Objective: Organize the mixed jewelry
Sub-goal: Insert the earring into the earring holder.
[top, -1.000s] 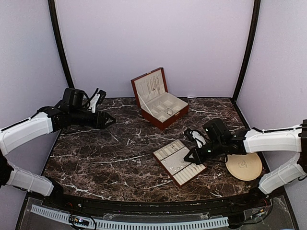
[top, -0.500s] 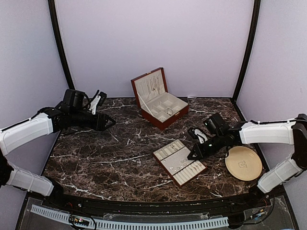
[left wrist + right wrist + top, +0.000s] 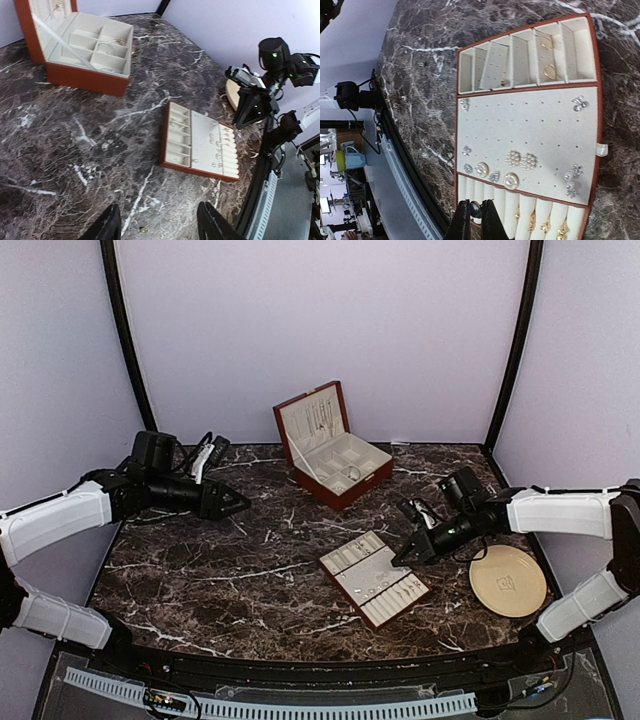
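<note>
**Entry: picking step at the earring tray**

Right gripper (image 3: 475,214): jaws all but closed, apparently pinching a tiny silvery round stud (image 3: 475,204) above the slotted end of the flat red-brown wooden tray with cream lining (image 3: 530,120); other mixed jewelry (image 3: 520,160) sits on its pad and in its compartments; left gripper (image 3: 157,226): jaws parted, empty, well apart over the dark marble counter (image 3: 230,580). Handling: when placing, descend straight onto a free slot; release only once seated.

Probably a robotics lab: plain lilac booth walls (image 3: 320,320) enclose a marble-patterned table (image 3: 230,570).
</note>
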`<state>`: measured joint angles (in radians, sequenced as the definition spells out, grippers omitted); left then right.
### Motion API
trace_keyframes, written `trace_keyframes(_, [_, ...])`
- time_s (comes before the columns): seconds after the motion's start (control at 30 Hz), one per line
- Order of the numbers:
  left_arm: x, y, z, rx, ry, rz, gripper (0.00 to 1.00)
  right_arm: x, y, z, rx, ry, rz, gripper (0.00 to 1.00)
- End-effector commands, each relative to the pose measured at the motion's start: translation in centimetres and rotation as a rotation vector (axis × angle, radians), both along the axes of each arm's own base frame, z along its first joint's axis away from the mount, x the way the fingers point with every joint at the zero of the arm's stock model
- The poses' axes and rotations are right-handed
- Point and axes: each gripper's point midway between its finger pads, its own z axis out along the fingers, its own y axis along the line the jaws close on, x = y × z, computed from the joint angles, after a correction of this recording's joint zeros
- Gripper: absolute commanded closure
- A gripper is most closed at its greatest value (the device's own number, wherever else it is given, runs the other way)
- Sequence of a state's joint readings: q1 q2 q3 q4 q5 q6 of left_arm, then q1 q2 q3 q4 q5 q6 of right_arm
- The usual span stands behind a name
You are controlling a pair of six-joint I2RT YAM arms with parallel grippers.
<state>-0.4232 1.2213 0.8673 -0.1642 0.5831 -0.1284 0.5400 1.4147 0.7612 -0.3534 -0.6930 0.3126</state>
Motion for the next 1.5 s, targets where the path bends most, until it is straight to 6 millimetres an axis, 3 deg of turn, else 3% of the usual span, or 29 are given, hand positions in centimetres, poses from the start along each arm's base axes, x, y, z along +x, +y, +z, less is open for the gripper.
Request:
trace_keyframes(0.0, [-2.4,-1.9,3.0,-0.157,-0.027,-0.167,0.47,-0.3,1.6,3.8,0.168,-0.06,0.073,0.95])
trace_keyframes(0.27, [-4.6,-3.5,4.4,-0.271,-0.028,-0.311,0.48,-2.1,3.1,7.6,0.39,-0.043,0.156,0.95])
trace_keyframes(0.53, [-7.8,-6.3,3.5,-0.219,-0.047,-0.439,0.48,-5.4,3.8,12.2,0.556,-0.044,0.293,0.94])
trace_keyframes(0.7, [-8.3,-7.0,3.1,-0.215,-0.024,-0.465,0.49,-5.9,4.4,13.2,0.582,-0.049,0.309,0.94])
trace_keyframes(0.87, [-8.8,-8.1,2.7,-0.148,-0.067,-0.436,0.5,-4.7,5.5,12.5,0.494,-0.132,0.257,0.94])
trace_keyframes(1.13, [-8.0,-7.8,1.4,-0.07,-0.075,-0.391,0.51,-2.3,3.7,5.3,0.245,-0.027,0.06,0.95])
trace_keyframes(1.47, [-7.9,-7.8,0.7,-0.047,-0.055,-0.385,0.51,-0.3,2.1,1.6,0.21,0.098,-0.14,0.94])
